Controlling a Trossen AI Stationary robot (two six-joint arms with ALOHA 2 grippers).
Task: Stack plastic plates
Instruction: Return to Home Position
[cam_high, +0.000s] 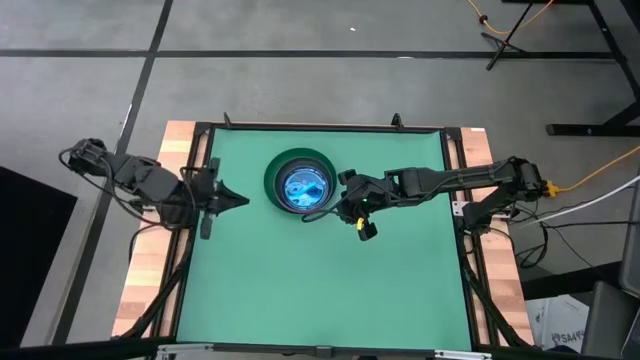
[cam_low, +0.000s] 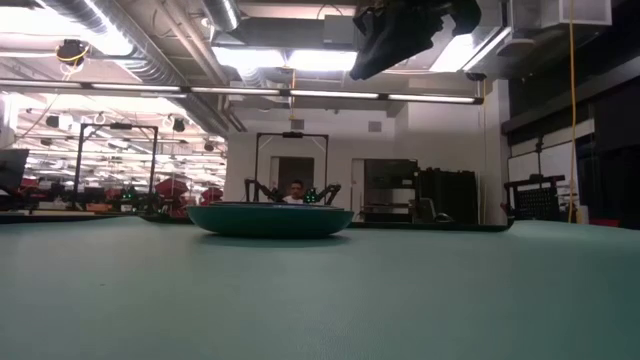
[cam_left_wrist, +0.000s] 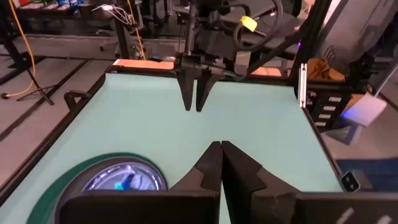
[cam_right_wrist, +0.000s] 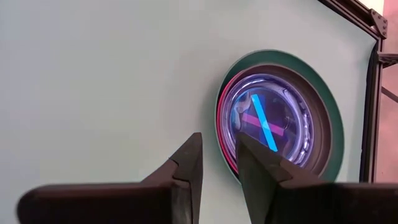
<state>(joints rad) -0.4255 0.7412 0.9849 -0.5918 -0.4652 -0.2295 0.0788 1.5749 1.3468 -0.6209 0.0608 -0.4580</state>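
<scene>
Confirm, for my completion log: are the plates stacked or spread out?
Stacked: one pile, cyan on top, nested in the green plate.

Robotics lab: exposed ceiling ducts, strip lights, another arm rig.

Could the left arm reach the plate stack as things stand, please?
Probably yes: only bare mat lies between the left gripper and the plate stack; the right gripper hovers at its other side.

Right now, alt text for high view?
Stacked plates, blue on top in a green plate, sit on a green table. The right claw is beside the stack's rim; the left claw waits shut near the table's left edge.
</scene>
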